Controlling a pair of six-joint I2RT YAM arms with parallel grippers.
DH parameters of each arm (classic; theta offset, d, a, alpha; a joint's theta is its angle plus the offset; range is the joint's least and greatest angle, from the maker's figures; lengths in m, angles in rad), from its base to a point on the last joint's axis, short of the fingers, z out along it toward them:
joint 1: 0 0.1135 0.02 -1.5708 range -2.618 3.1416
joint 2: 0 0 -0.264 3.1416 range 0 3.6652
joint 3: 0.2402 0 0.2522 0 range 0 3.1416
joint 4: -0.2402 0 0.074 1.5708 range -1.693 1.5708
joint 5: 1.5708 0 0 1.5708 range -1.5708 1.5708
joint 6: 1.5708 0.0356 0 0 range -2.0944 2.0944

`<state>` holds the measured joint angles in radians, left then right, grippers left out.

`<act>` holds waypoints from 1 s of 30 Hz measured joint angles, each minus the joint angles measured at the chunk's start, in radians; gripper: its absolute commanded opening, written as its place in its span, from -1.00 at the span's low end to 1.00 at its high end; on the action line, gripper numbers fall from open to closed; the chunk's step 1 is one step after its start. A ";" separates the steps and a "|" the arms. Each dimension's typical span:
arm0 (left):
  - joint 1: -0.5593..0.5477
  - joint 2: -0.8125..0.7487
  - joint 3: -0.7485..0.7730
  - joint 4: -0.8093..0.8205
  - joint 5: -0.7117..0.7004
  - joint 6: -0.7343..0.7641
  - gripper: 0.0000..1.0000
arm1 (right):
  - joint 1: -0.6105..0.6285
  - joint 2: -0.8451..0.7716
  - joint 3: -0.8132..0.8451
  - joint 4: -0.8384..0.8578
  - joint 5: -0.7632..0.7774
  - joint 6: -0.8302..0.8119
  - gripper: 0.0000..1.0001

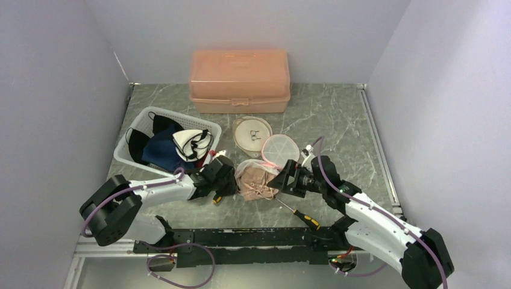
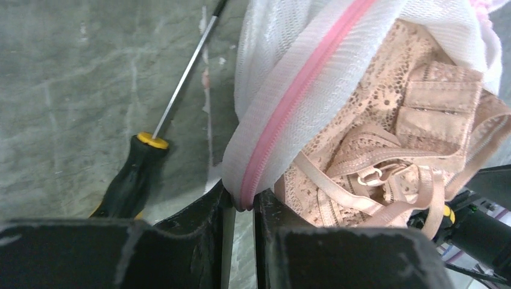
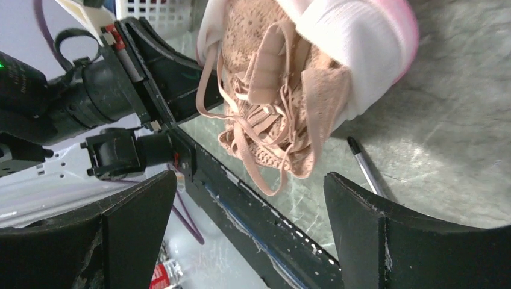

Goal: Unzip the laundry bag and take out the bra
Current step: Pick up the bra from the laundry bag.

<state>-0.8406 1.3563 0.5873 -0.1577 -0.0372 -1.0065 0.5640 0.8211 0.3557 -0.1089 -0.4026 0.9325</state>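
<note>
Jaws nearly together, the left pincer pinches the pink zipper rim of the round white mesh laundry bag at the middle of the grey marbled tabletop. The right pincer stands spread wide and holds nothing, facing the beige lace bra that spills, straps dangling, from the bag's open mouth. The bag looks unzipped far enough, so the step in hand appears to be the pull-out. It is best done by closing the right jaws on the bunched cups or band rather than on a lone strap, then drawing away from the left arm's anchoring grip so the mesh does not come along. A black-and-yellow screwdriver lies just beside the bag, near the right arm's likely path, and could snag a strap. Close by the left arm is a white plastic basket of dark garments, and well apart at the rear is a peach lidded plastic box.
</note>
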 measured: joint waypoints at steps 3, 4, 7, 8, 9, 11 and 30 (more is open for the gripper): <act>-0.017 0.003 0.000 0.027 0.008 0.003 -0.65 | 0.041 0.056 0.000 0.027 0.000 0.015 0.87; -0.025 0.008 0.000 0.035 0.012 0.005 -0.66 | 0.053 0.084 0.002 0.036 0.000 0.021 0.86; -0.044 0.027 0.004 0.048 0.015 0.018 -0.67 | 0.079 0.175 0.006 0.060 0.001 0.036 0.83; -0.048 0.032 0.006 0.049 0.015 0.019 -0.67 | 0.085 0.200 0.007 0.064 0.002 0.041 0.81; -0.053 0.036 0.007 0.049 0.015 0.022 -0.68 | 0.090 0.220 0.008 0.066 0.004 0.044 0.79; -0.058 0.040 0.010 0.050 0.016 0.026 -0.68 | 0.095 0.248 0.010 0.079 0.010 0.054 0.75; -0.067 0.040 0.013 0.065 0.017 0.053 -0.71 | 0.100 0.465 0.093 0.232 0.066 0.116 -0.42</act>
<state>-0.9073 1.3960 0.6006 -0.0925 -0.0200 -0.9531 0.6643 1.2858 0.4492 0.1226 -0.3367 1.0481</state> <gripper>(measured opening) 0.151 0.463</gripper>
